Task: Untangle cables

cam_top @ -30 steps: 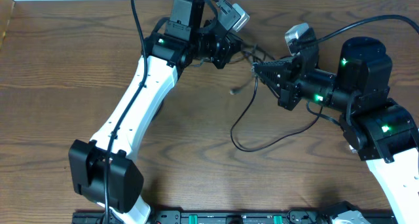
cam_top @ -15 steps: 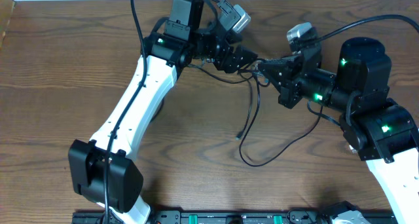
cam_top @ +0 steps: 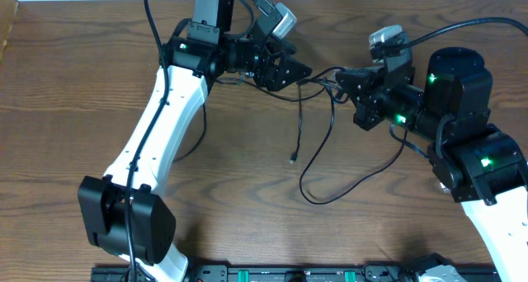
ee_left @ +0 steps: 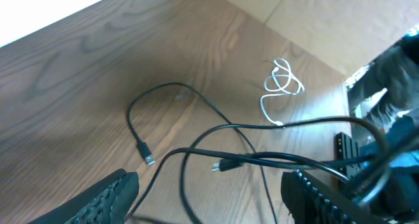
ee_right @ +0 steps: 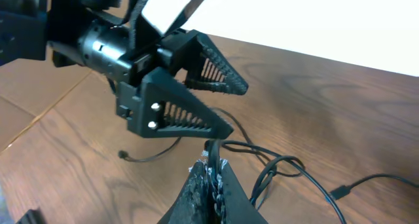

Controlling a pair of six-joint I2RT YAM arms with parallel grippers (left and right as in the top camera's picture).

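Now left hand [ee_right: 236, 109] opened, shifted left; cables [cam_top: 299, 129] looser.

The left arm [cam_top: 165, 117] is a long white link between black housings [cam_top: 128, 224], with a thick black cable [cam_top: 149, 18] along it and a green light [cam_top: 183, 44] at its 12 o'clock end. The left gripper [ee_right: 237, 109] has black, triangular, ribbed fingers [ee_right: 183, 119] and two silver screws [ee_right: 152, 107]. The right arm [cam_top: 454, 84] is bulky and black with green lights, white at 5 o'clock.

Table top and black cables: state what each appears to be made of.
The table top: wood or wood-look laminate, brown and matte; grain lines run across it. The black cables: likely rubber or plastic sheathing, smooth and slightly glossy; they bend in loose curves.
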